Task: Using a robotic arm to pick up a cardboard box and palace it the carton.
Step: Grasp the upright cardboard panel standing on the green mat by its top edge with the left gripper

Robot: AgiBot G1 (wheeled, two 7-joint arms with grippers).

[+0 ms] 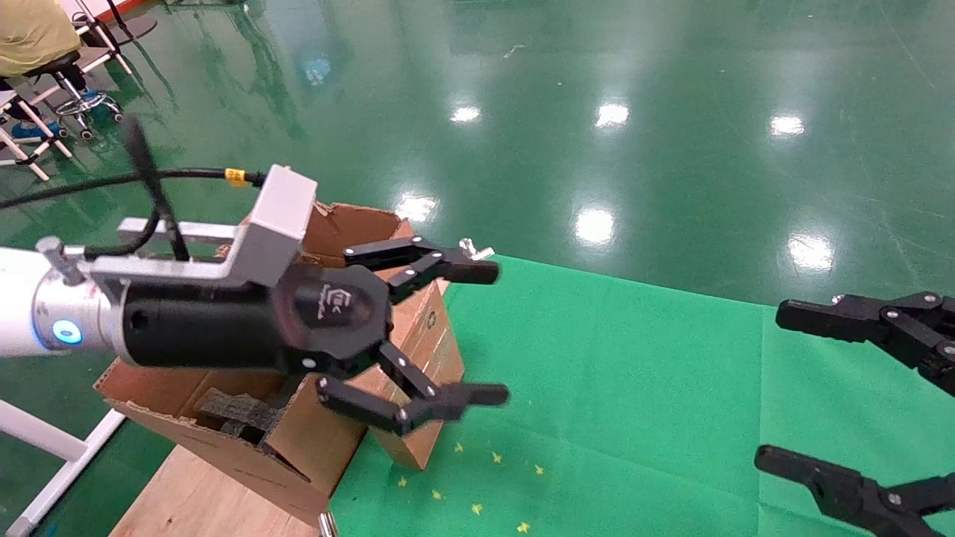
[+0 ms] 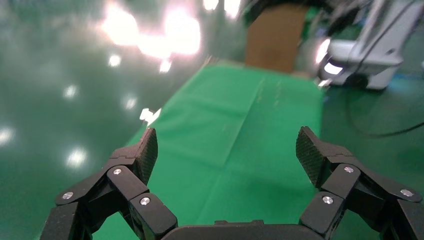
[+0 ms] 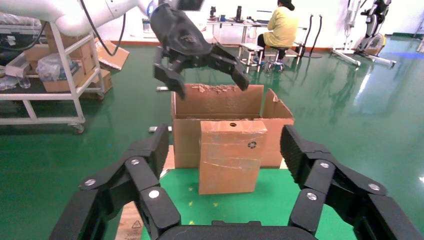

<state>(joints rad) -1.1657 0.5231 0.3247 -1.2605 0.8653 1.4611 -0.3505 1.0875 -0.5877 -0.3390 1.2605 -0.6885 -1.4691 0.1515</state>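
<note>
The small taped cardboard box (image 1: 440, 344) stands on end on the green cloth, against the carton's side; its hole and recycling mark show in the right wrist view (image 3: 231, 155). The torn-rimmed carton (image 1: 186, 440) lies behind it at the left, with black foam (image 1: 231, 410) inside; it also shows in the right wrist view (image 3: 220, 102). My left gripper (image 1: 494, 333), on the white-and-silver arm, is open and empty, hovering above the box and the carton's rim (image 3: 200, 65). My right gripper (image 1: 772, 384) is open and empty at the right, facing the box from a distance (image 3: 225, 142).
The green cloth (image 1: 634, 388) covers the table to the right of the box. A bare wooden surface (image 1: 194, 492) lies under the carton. A shelving cart (image 3: 55, 85) and a seated person (image 3: 282, 27) are far behind on the green floor.
</note>
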